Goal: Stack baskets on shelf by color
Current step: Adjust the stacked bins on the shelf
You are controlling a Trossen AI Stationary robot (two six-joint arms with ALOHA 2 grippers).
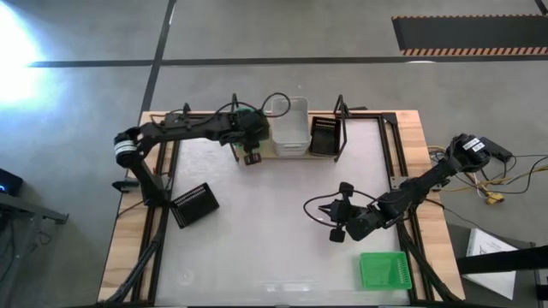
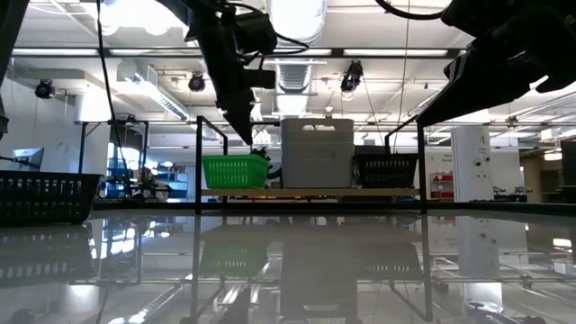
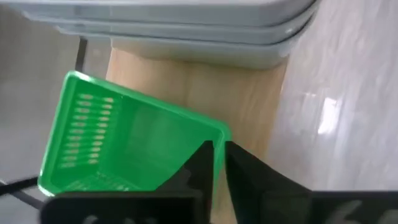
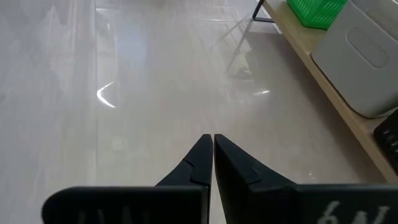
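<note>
High view shows the left gripper [image 1: 250, 137] nearly shut just above a green basket [image 3: 124, 146] at the shelf's [image 1: 257, 152] left end beside white baskets [image 1: 289, 127] and a black one [image 1: 324, 135], the right gripper [image 1: 339, 221] closed empty mid-table, while another green basket [image 1: 384, 270] and black basket [image 1: 195, 204] still wait near the table edges.

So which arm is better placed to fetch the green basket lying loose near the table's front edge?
The right. Its gripper hangs empty, fingers shut, nearest the loose green basket. The left gripper is busy over the shelf, fingers nearly shut just above the wall of another green basket.
</note>
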